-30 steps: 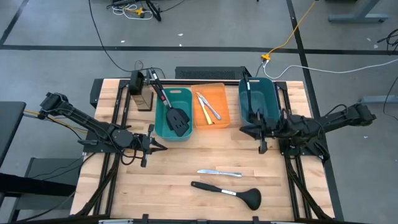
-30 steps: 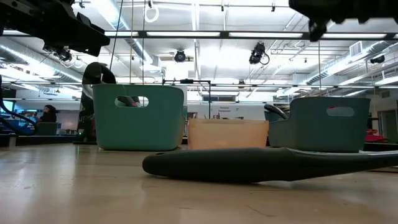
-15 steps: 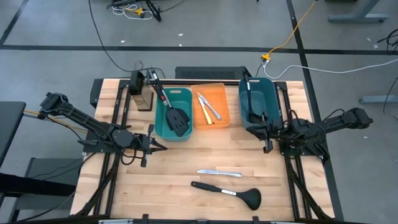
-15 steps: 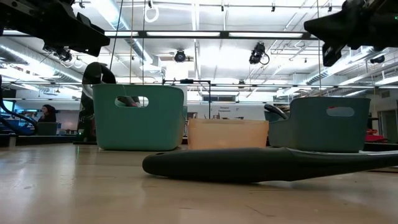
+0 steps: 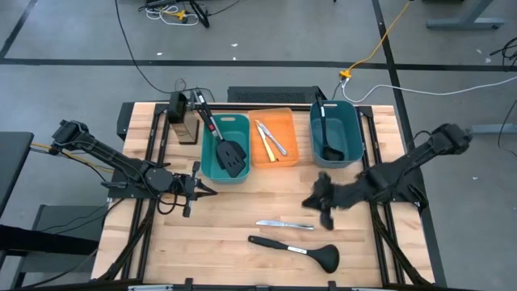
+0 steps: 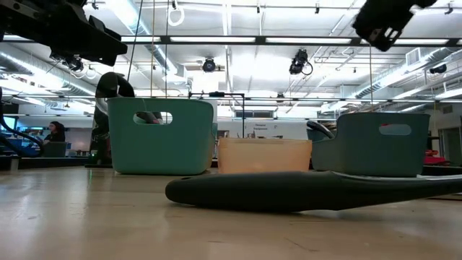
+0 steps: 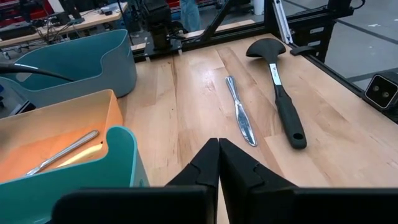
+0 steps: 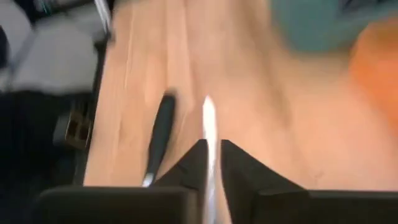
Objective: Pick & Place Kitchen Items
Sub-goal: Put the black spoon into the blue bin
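Right gripper (image 5: 323,202) has left the right teal bin (image 5: 349,113) and swung left and nearer across the desk (image 5: 242,259), now above bare wood just right of the silver knife (image 5: 284,225). Its fingers (image 8: 239,171), a second ago pressed shut, now stand slightly apart. Ladle (image 5: 326,136) in that bin now uncovered.

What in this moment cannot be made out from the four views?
- Right gripper: motion-blurred in the high view and right wrist view; whether its jaws are open or shut is unclear.
- Table knife: a bright smear in the right wrist view.
- Right teal bin: contents hidden by its wall in the low view.
- Ladle: cut off by the low view's right edge.
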`<action>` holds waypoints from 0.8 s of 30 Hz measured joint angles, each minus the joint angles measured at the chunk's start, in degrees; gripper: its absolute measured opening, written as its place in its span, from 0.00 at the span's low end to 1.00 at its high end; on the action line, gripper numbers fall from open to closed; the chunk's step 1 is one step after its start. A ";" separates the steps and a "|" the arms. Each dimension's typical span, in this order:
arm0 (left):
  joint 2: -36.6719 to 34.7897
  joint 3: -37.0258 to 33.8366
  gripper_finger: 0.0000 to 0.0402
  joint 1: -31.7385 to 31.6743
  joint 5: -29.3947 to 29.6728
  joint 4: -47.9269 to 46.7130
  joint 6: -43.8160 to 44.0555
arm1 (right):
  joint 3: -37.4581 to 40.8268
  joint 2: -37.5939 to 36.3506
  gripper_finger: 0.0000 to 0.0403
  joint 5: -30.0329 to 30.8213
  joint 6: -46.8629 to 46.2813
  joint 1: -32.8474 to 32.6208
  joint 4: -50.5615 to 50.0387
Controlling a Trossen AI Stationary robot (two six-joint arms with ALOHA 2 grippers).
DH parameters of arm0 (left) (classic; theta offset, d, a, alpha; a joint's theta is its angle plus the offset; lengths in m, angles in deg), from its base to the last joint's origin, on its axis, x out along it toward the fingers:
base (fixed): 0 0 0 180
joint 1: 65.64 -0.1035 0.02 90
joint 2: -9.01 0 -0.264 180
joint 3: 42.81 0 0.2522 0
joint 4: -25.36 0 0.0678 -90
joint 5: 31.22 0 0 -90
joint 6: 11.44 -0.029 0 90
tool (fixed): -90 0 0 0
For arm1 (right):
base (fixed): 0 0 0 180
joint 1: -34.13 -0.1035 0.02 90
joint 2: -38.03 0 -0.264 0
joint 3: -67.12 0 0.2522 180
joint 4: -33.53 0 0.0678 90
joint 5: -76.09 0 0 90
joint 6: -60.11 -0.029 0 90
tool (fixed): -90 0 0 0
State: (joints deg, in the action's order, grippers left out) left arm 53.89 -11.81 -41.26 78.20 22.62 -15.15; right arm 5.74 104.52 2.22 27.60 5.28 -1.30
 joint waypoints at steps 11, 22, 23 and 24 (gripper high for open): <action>0.00 0.00 0.02 0.02 0.00 -0.04 0.36 | -24.56 28.85 0.57 -14.14 -9.67 -6.78 -15.67; 0.00 0.00 0.04 0.00 0.00 -0.07 0.97 | -26.83 36.91 0.62 -18.56 -23.88 -10.84 -22.57; 0.00 0.00 0.04 0.00 0.00 -0.07 0.99 | -26.79 37.17 0.62 -18.17 -25.05 -11.01 -22.92; 0.00 0.00 0.03 0.00 0.00 -0.07 1.11 | -26.79 37.43 0.62 -17.75 -26.08 -11.14 -23.46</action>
State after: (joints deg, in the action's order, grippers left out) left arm 53.89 -11.81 -41.26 78.20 22.56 -14.04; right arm -21.04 141.95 -15.53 1.52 -5.86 -24.76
